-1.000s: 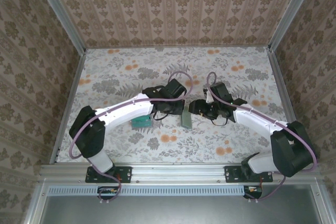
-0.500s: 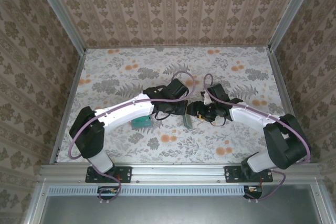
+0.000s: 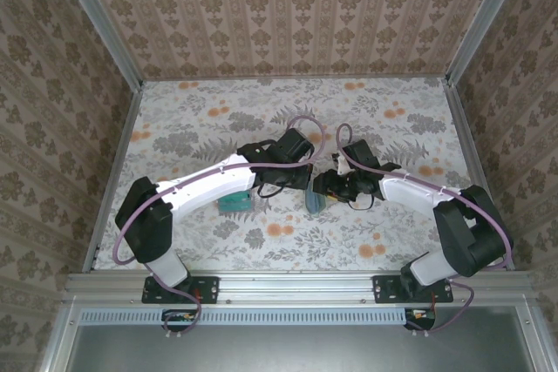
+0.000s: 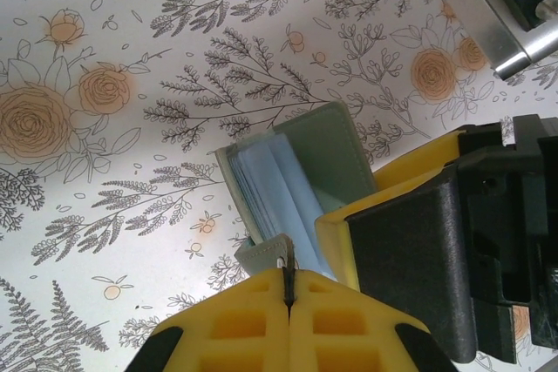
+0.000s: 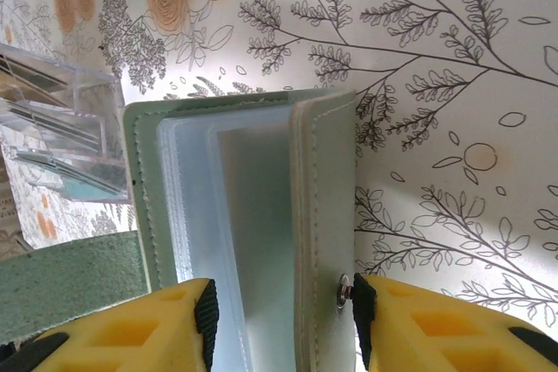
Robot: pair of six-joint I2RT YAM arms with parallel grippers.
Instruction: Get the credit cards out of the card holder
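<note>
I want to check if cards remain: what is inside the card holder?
Inside the card holder lie pale bluish plastic sleeves. Whether a card sits in any sleeve cannot be told: they overlap, and the right gripper hides part of them.

The card holder [image 5: 323, 180] was pale grey-green with matching stitching, its inner sleeves icy blue. At its 9 o'clock, the credit cards [image 3: 234, 203] showed teal. The left gripper [image 4: 288, 283] and right gripper [image 5: 283, 298] were yellow and black. The tablecloth [image 3: 384, 128] was white with grey foliage and orange roses; the walls [image 3: 296, 15] were beige damask.
</note>
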